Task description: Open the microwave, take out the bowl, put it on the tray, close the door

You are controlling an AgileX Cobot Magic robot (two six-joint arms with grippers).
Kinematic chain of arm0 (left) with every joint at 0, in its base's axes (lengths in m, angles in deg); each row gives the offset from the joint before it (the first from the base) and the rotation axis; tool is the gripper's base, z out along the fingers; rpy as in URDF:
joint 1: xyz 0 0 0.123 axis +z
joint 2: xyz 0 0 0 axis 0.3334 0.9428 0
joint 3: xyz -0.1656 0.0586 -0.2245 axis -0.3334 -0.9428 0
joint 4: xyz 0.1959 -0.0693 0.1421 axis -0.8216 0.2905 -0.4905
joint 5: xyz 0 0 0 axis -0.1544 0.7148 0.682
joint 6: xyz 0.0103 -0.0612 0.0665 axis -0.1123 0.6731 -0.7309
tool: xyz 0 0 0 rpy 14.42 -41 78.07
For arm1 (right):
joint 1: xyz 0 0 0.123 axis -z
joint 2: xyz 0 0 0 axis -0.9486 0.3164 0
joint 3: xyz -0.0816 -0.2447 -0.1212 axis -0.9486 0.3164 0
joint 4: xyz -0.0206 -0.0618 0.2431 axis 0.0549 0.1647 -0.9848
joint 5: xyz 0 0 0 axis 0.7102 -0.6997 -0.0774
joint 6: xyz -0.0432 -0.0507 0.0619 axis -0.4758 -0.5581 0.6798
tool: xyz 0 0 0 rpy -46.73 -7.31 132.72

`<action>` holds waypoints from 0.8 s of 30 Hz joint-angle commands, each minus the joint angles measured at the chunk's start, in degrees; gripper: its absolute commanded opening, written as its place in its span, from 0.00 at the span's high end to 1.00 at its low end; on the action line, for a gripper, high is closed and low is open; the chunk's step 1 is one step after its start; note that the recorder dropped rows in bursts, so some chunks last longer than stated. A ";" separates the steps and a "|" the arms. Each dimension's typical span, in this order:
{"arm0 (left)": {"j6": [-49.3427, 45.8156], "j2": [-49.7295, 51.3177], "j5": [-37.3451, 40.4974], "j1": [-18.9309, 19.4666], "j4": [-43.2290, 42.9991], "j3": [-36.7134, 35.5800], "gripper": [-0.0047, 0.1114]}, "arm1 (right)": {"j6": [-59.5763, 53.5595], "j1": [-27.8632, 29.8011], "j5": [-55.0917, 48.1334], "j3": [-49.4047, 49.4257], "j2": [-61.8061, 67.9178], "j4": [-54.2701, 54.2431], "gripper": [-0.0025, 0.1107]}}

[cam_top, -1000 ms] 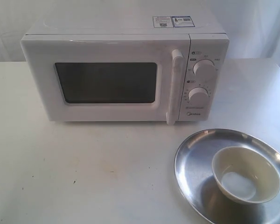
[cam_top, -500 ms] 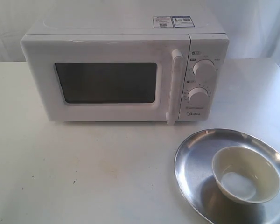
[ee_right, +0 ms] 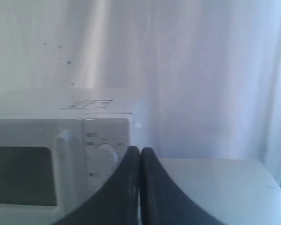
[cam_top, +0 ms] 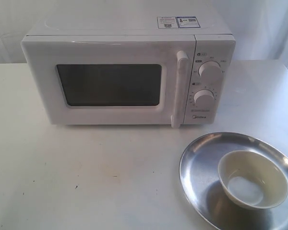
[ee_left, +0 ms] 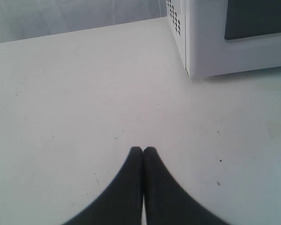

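Now the microwave (cam_top: 129,43) stands on the white table (cam_top: 86,177) with its door (cam_top: 105,55) flush shut and the bar handle (cam_top: 179,91) upright just beside the control panel (cam_top: 225,103). In front of the microwave's control end lies the steel tray (cam_top: 197,167), and the cream bowl (cam_top: 252,179) sits upright on it. The left gripper (ee_left: 143,150) hangs over bare table near the microwave's vented side, fingers pressed together, empty. The right gripper (ee_right: 140,150), facing the microwave's control end, is likewise closed on nothing.
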 commanded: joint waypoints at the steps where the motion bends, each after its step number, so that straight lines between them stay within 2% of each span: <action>1: 0.32 -0.12 -0.08 -0.05 0.22 -0.19 0.96 | 0.61 7.33 -0.02 7.91 -8.17 -1.70 0.98; 8: 0.32 -0.12 -0.10 -0.05 0.22 -0.19 0.96 | 0.24 12.46 0.61 12.74 -8.17 -2.55 0.98; 14: 0.32 -0.12 -0.10 -0.05 0.22 -0.19 0.96 | -3.75 12.63 1.20 12.74 -8.17 -2.30 0.98; 24: 0.32 -0.12 -0.10 -0.05 0.22 -0.19 0.96 | -3.89 12.63 -1.78 12.74 -8.17 -2.46 0.98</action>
